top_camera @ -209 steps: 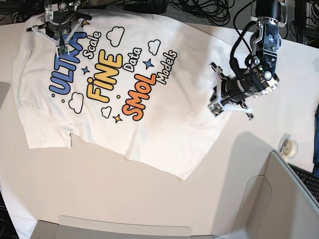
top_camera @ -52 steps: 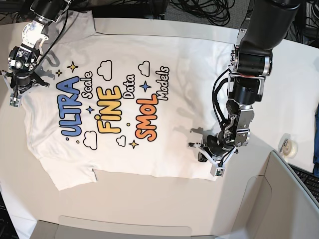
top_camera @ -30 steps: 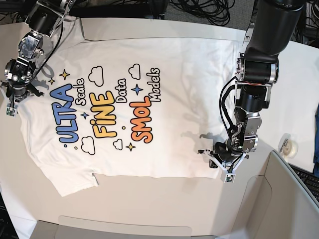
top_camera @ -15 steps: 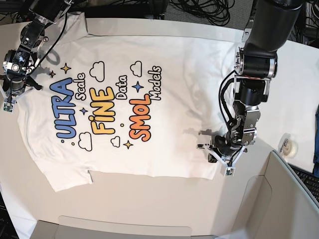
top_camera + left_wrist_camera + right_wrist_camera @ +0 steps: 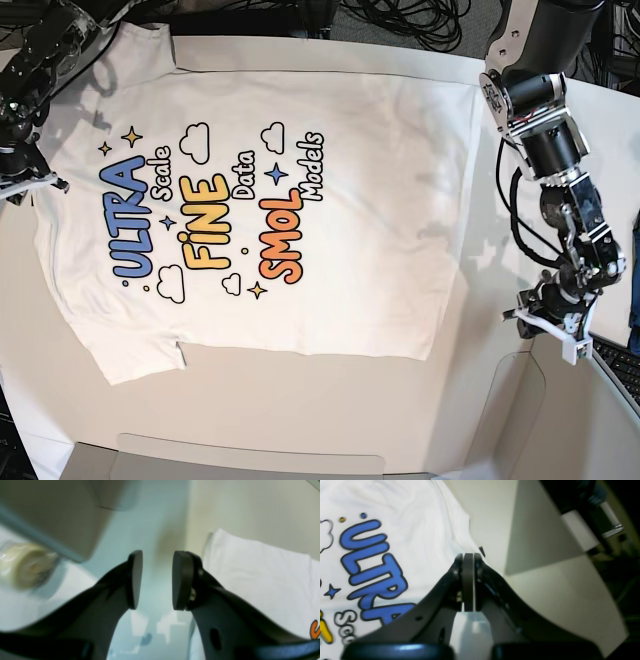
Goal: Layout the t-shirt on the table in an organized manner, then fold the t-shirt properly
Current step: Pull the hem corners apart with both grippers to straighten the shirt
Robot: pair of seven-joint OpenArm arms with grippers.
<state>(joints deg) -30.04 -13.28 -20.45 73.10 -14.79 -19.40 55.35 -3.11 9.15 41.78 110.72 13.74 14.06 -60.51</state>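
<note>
Base view first, from its near edge outward: a grey panel (image 5: pixel 560 400) fills the lower right corner, and just beyond it the left gripper (image 5: pixel 550 328) hangs over bare table (image 5: pixel 300 410), off the shirt and near the panel's edge; in the left wrist view its two pads stand spread with a clear gap between them and nothing in that gap — the table shows through, with the t-shirt (image 5: pixel 260 580) lying off to one side and a blurred pale roll (image 5: pixel 25 565) on the other; that same roll (image 5: pixel 578 293) is hidden behind the left gripper in the base view. Farther in, the t-shirt (image 5: pixel 270 210) lies spread flat across the middle of the table, print side up, with blue "ULTRA", yellow "FINE" and orange "SMOL" reading across it; its hem runs along the right, one sleeve lies at the lower left and the other at the upper left. At the far left edge the right gripper (image 5: pixel 22 180) sits at the shirt's border; the right wrist view shows its pads pressed flat together beside the cloth (image 5: pixel 395 530) — whether any fabric is caught between them I cannot tell. Beyond the table's far edge, dark cables (image 5: pixel 420 20) lie in a tangle.
</note>
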